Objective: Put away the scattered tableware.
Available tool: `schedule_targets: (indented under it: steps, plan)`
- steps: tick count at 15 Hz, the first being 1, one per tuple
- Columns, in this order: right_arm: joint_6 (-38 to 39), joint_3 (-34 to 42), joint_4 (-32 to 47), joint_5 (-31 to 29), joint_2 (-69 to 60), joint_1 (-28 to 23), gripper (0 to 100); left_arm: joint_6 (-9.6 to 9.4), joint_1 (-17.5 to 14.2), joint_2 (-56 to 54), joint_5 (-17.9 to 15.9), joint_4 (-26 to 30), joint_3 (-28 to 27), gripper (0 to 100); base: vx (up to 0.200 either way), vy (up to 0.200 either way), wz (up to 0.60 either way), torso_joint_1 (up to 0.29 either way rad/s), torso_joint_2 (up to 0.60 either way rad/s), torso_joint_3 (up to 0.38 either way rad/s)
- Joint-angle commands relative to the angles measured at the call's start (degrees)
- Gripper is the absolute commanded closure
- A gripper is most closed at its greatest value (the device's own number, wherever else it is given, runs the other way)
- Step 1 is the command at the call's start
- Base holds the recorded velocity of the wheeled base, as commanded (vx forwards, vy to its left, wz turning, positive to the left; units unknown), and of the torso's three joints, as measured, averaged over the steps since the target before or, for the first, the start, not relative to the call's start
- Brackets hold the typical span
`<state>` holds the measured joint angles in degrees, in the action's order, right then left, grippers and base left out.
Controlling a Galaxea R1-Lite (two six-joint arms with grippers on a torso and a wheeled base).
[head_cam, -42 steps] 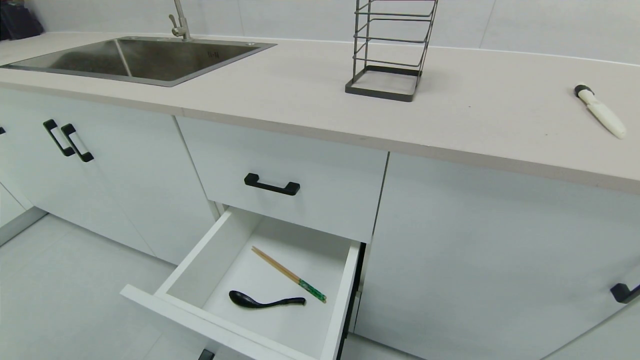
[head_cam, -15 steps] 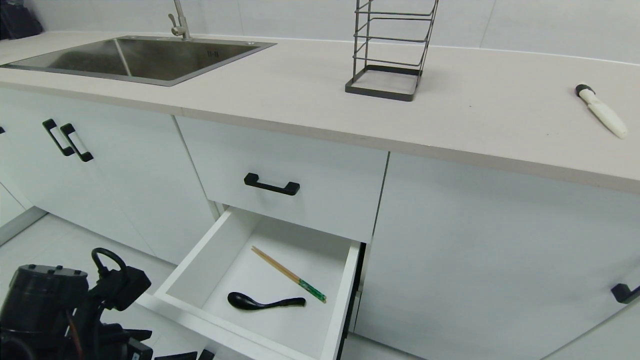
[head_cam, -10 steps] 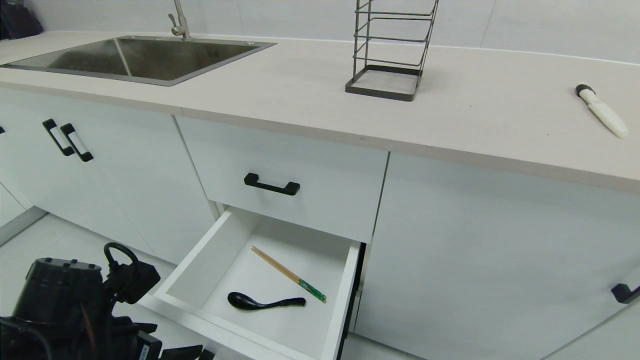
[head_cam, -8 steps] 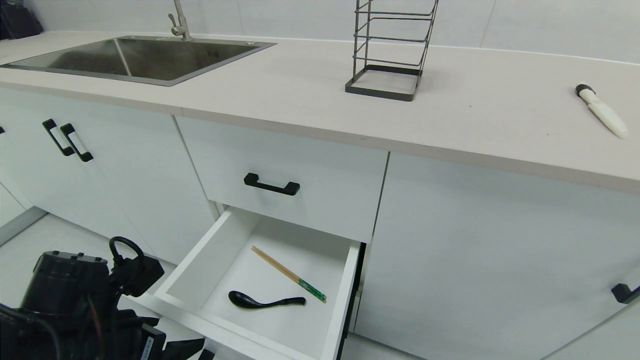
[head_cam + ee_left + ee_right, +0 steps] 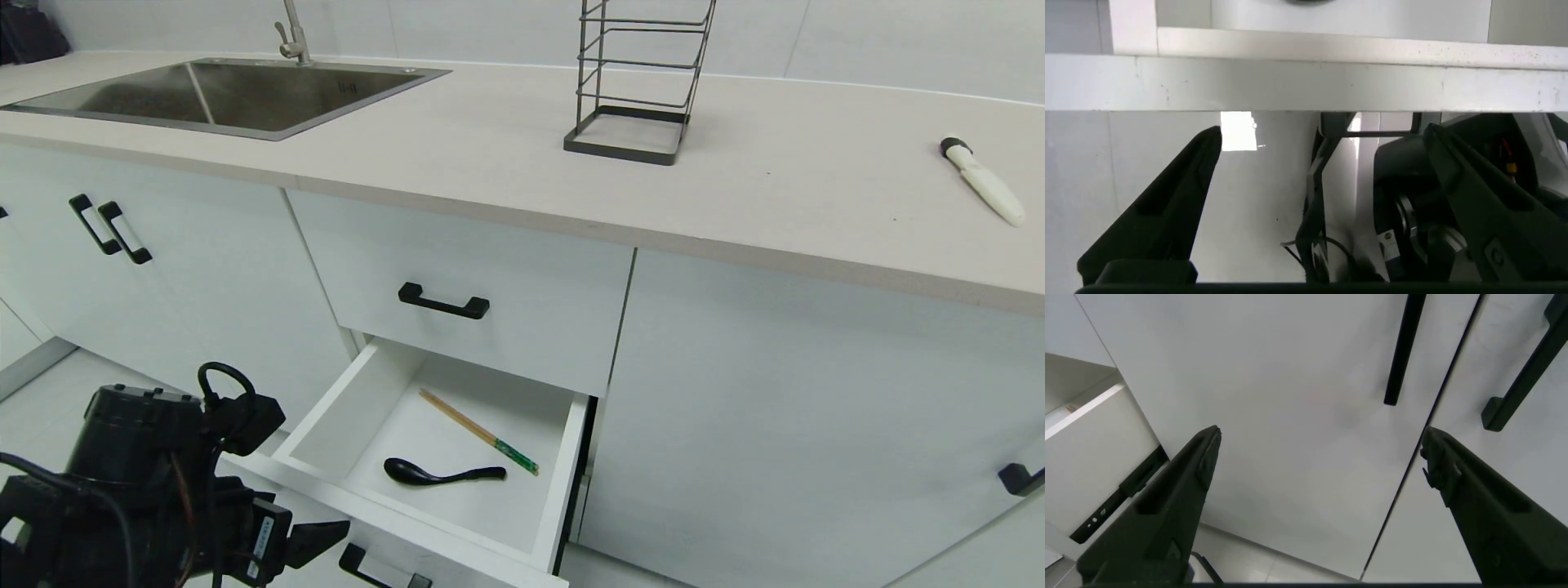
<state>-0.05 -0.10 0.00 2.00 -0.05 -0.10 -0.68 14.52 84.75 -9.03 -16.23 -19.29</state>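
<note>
The lower drawer stands partly open below the counter. Inside it lie a black spoon and a pair of wooden chopsticks with green ends. A white knife with a black cap lies on the counter at the far right. My left gripper is at the drawer's white front panel, beside its black handle, open with nothing between its fingers. My right gripper is open and empty, facing white cabinet doors with black handles.
A dark wire rack stands at the middle back of the counter. A steel sink with a tap is at the back left. The closed upper drawer sits just above the open one.
My left arm has come into view at the lower left and moved to the drawer front. The drawer has slid a little way in, carrying the spoon and chopsticks.
</note>
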Motion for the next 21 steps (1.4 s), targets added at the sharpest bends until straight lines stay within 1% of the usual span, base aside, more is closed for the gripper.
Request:
schedule_targets:
  steps: [1,5,7,12,15,21]
  plan:
    - [-0.04,0.01,0.00,0.02,0.05,0.01,0,-0.02,0.07,0.50,-0.02,-0.83,-0.49,0,0.000,0.000,0.00,0.000,0.00,0.000]
    - [-0.04,0.01,0.00,0.02,0.14,0.01,0,-0.20,0.16,1.30,-0.28,-2.50,-0.75,0,0.000,0.000,0.00,0.000,0.00,0.000]
    - [0.05,0.01,0.00,0.02,0.05,0.01,0,-0.28,0.25,2.61,-0.28,-5.13,-0.40,0,0.000,0.000,0.00,0.000,0.00,0.000]
    - [-0.04,0.01,0.00,0.02,0.05,0.01,0,-0.37,0.25,6.13,-0.28,-9.17,-0.49,0,0.000,0.000,0.00,0.000,0.00,0.000]
    - [-0.04,0.01,0.00,0.02,0.05,0.01,0,-0.20,0.16,8.85,-0.28,-14.27,-0.58,0,0.000,0.000,0.00,0.000,0.00,0.000]
    - [-0.04,0.01,0.00,0.02,0.05,0.01,0,-0.28,0.25,13.69,-0.28,-22.62,-0.75,0,0.000,0.000,0.00,0.000,0.00,0.000]
